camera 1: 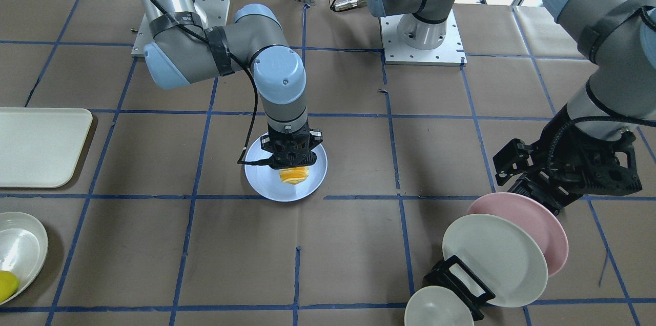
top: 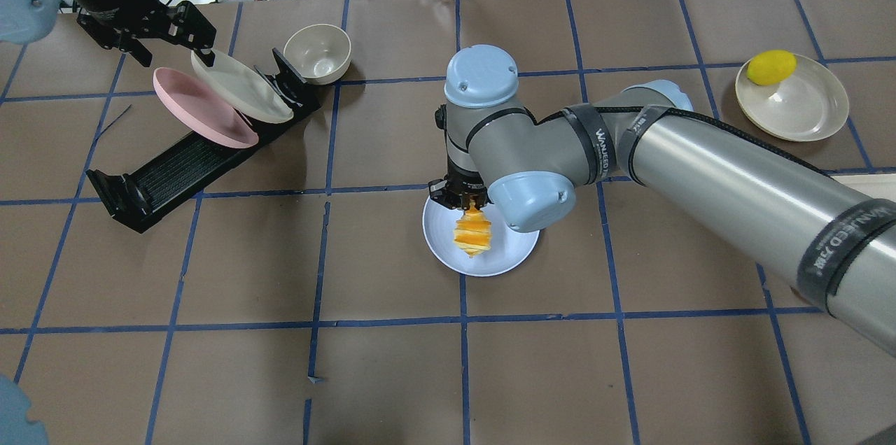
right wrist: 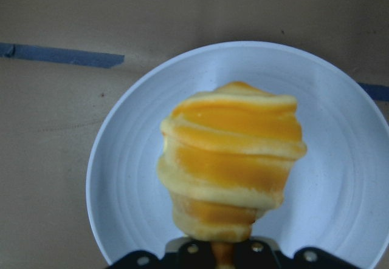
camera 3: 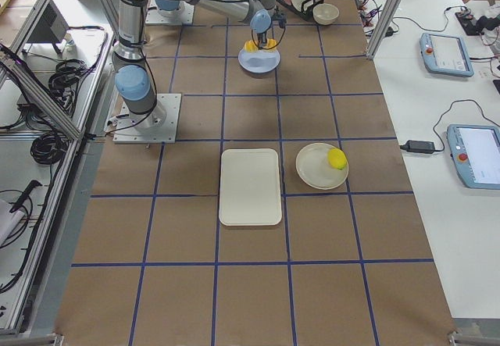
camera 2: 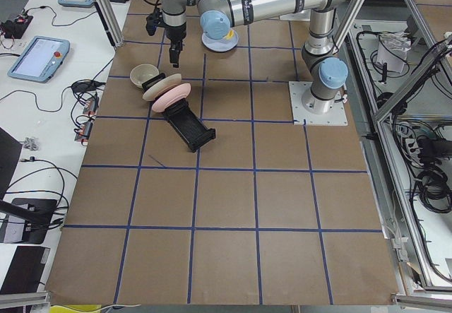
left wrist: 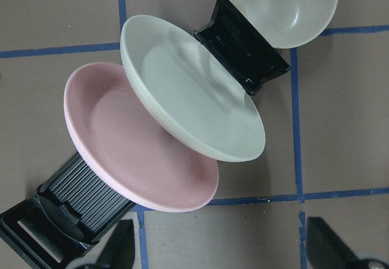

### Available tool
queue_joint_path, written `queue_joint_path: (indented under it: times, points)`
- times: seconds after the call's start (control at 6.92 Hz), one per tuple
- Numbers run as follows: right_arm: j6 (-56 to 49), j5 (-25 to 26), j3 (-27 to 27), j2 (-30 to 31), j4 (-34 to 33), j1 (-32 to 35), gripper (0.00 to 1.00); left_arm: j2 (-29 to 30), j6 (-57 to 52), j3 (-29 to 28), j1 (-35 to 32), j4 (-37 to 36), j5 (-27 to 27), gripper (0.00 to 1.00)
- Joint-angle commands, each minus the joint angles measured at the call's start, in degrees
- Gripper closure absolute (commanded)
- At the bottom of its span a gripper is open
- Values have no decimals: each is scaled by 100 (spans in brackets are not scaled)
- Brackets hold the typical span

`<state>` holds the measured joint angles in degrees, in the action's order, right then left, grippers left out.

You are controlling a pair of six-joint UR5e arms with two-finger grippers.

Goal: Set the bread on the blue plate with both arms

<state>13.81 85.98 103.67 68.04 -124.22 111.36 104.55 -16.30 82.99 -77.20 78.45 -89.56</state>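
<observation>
Black strap near elbow of right arm: white lettering along band, reads roughly "WANJEED"; trailing characters too small to read. Second black strap higher up same arm: same "WANJEED" lettering, followed by smaller characters, illegible. Other markings: none legible.

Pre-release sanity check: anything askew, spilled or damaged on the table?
Nothing stands out. The bread is gripped by one end in the right gripper, over the blue plate. No spills or damage visible.
</observation>
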Motion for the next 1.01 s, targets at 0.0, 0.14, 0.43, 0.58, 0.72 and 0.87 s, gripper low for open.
queue_joint_path:
  times: [0.0, 0.14, 0.43, 0.58, 0.72, 0.87]
  points:
    - [-177, 33, 118, 8, -217, -61, 96, 12, 4, 7, 3, 39, -53, 0]
    - [-177, 7, 127, 8, -208, -61, 29, 21, -40, 33, 82, -30, 78, 0]
    - [-168, -28, 162, -1, -234, -44, 0, 48, -40, 68, 47, -40, 0, 0]
    - [-168, -28, 162, -1, -225, -44, 0, 65, -32, 60, 38, -40, 0, 0]
    - [-168, -28, 144, 8, -225, -61, 0, 65, -31, 42, 30, -31, -44, 0]
    - [-177, 6, -12, 104, -208, -122, 0, 65, -31, 60, -5, -31, -314, 0]
